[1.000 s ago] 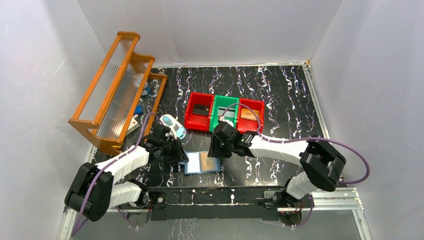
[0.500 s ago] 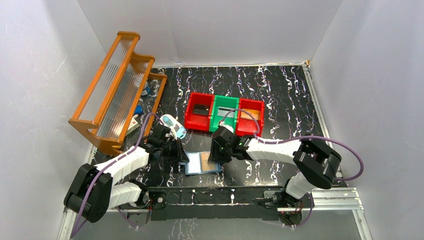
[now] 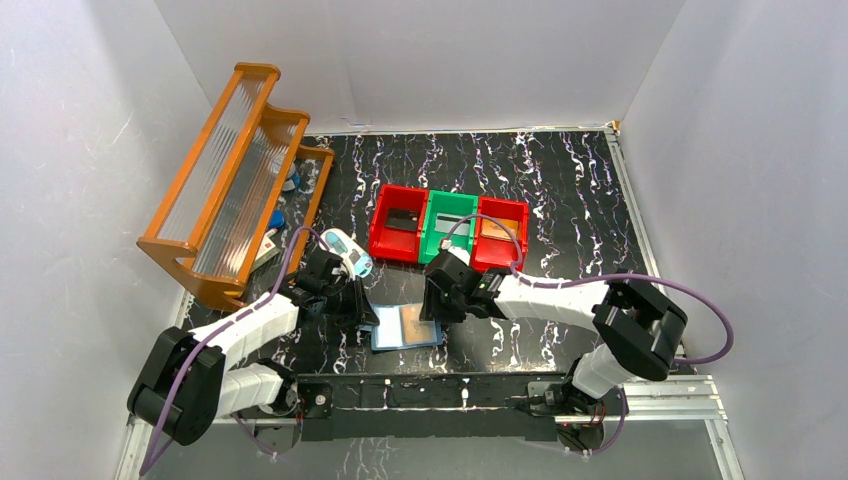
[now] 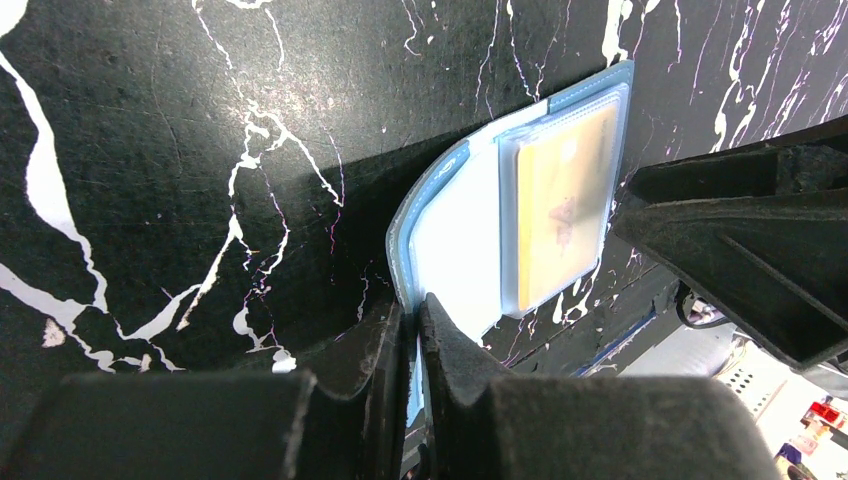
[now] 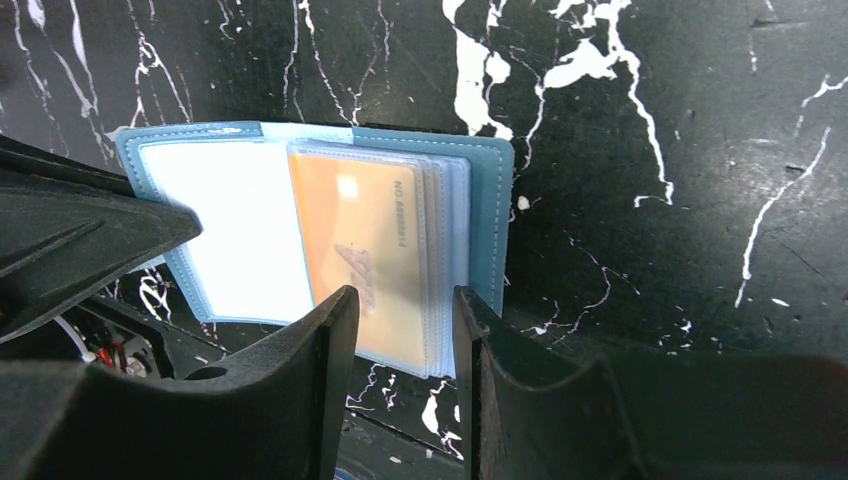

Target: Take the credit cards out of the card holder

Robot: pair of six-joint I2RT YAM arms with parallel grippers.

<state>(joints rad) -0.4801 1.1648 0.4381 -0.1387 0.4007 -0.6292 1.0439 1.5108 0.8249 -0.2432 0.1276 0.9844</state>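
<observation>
The blue card holder (image 3: 405,326) lies open on the black marbled table between my two grippers. A tan-orange credit card (image 5: 360,230) sits in its clear pocket stack, also seen as the tan-orange credit card (image 4: 560,210) in the left wrist view. My left gripper (image 4: 412,312) is shut on the card holder's (image 4: 450,230) left flap edge. My right gripper (image 5: 405,300) is open, its fingertips (image 5: 340,305) standing either side of the pocket stack's near edge on the card holder (image 5: 230,220). In the top view the left gripper (image 3: 362,310) and the right gripper (image 3: 437,318) flank the holder.
Three bins stand behind the holder: a red bin (image 3: 380,236) with a dark card, a green bin (image 3: 434,232), and a red bin (image 3: 519,238) with a tan card. A white-and-blue oval case (image 3: 348,252) lies by the left arm. An orange rack (image 3: 232,170) fills the back left.
My right gripper has come down a little, closer over the card holder's pocket side. The left gripper keeps its grip on the flap and has not moved.
</observation>
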